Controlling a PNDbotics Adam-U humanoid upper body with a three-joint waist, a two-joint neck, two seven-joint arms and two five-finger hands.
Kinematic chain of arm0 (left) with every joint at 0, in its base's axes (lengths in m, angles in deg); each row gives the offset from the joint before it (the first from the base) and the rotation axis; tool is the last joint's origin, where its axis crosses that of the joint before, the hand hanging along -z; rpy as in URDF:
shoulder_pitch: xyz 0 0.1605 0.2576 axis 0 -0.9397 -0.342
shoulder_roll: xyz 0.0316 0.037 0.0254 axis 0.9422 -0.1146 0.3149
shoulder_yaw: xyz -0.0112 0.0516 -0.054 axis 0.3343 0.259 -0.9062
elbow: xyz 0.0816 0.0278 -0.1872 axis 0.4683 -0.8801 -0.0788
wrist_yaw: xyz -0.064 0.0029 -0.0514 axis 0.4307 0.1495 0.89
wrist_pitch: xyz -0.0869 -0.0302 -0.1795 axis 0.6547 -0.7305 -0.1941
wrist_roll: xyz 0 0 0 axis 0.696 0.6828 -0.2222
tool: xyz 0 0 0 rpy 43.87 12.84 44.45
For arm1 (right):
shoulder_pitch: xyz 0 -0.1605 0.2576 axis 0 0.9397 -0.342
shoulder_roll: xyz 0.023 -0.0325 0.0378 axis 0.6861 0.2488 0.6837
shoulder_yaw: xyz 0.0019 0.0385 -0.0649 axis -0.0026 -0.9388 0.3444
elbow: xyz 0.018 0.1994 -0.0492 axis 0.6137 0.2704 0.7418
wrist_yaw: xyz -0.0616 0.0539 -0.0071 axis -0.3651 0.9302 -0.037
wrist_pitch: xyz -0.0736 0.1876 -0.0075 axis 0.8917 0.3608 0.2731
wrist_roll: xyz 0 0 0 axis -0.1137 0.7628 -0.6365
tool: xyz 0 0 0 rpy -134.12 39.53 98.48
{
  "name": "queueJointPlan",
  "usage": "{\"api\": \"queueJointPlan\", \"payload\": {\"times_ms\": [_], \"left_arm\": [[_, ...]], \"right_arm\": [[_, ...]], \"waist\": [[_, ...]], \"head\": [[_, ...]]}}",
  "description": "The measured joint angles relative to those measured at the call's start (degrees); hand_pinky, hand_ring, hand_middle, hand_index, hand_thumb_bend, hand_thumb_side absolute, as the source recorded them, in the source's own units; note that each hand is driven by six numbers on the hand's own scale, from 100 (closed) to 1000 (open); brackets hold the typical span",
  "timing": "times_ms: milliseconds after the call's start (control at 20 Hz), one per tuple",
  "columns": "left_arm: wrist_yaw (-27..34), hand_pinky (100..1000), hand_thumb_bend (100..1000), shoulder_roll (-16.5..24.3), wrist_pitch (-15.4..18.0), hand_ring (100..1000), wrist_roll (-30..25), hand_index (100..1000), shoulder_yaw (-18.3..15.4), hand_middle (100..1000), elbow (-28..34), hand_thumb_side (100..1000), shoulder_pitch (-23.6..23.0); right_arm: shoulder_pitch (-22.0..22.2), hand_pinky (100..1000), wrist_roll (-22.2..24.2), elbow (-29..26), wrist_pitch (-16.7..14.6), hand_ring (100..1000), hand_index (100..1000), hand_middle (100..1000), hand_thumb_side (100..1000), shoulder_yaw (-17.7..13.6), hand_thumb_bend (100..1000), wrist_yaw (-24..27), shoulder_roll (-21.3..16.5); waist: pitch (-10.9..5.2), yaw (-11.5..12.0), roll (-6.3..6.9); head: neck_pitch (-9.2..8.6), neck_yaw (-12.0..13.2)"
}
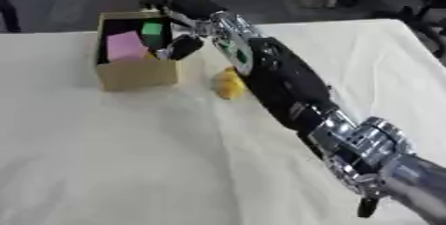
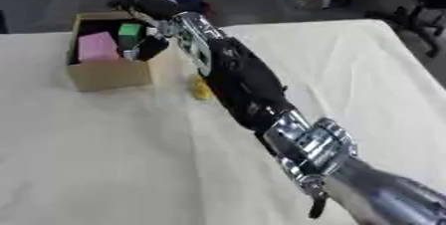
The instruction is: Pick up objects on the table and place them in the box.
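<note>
We get a good long look at the right arm here. The forearm is a chunky black shell, kind of glossy, with a small green patch on the silver section near the wrist. Closer to us there's a ribbed silver joint that looks like stacked metal rings, then a smooth grey-silver tube running off the bottom corner. A little black tab hangs under that joint. The right hand is black and silver, details too blurry to make out.
</note>
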Motion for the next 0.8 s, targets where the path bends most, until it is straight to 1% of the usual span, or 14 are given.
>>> {"api": "queueJointPlan", "payload": {"times_ms": [200, 400, 550, 600, 700, 800], "left_arm": [[-0.4, 730, 501, 0.1, 0.0, 657, 0.1, 778, -0.6, 614, -0.2, 573, -1.1], [-0.4, 730, 500, 0.1, -0.1, 657, 0.2, 779, -1.0, 614, -0.3, 574, -1.5], [-0.5, 730, 498, 0.1, -0.1, 657, 0.3, 779, -1.0, 614, -0.3, 575, -1.5], [-0.5, 730, 498, 0.1, -0.1, 657, 0.3, 779, -1.1, 614, -0.3, 575, -1.5], [-0.5, 730, 498, 0.1, -0.1, 657, 0.3, 779, -1.1, 614, -0.3, 575, -1.5], [-0.5, 730, 496, 0.1, -0.1, 657, 0.3, 779, -1.1, 614, -0.3, 575, -1.4]], "right_arm": [[3.2, 834, 8.6, -4.0, 1.0, 866, 1000, 901, 375, 0.7, 266, 2.3, -3.2], [5.0, 837, 14.4, -4.2, 2.8, 874, 1000, 914, 393, 0.7, 281, 2.9, -4.3], [5.3, 837, 15.9, -2.4, 3.6, 879, 1000, 931, 404, 0.7, 280, 1.3, -4.1], [5.3, 846, 15.9, -1.4, 3.7, 896, 1000, 953, 401, 0.6, 304, 0.4, -3.8], [5.3, 852, 15.2, 0.5, 4.0, 908, 1000, 963, 398, 0.2, 326, -2.3, -3.1], [5.3, 855, 13.6, 2.4, 4.4, 915, 1000, 960, 407, -0.2, 346, -6.1, -2.4]], "waist": [[-0.58, -2.1, 0.01], [-0.61, -3.0, 0.01], [-0.61, -3.0, 0.05], [-0.61, -2.9, 0.09], [-0.61, -2.6, 0.24], [-0.61, -2.4, 0.43]], "head": [[0.5, 1.0], [0.85, 1.7], [0.87, 1.8], [0.87, 1.9], [0.87, 1.9], [0.86, 1.9]]}}
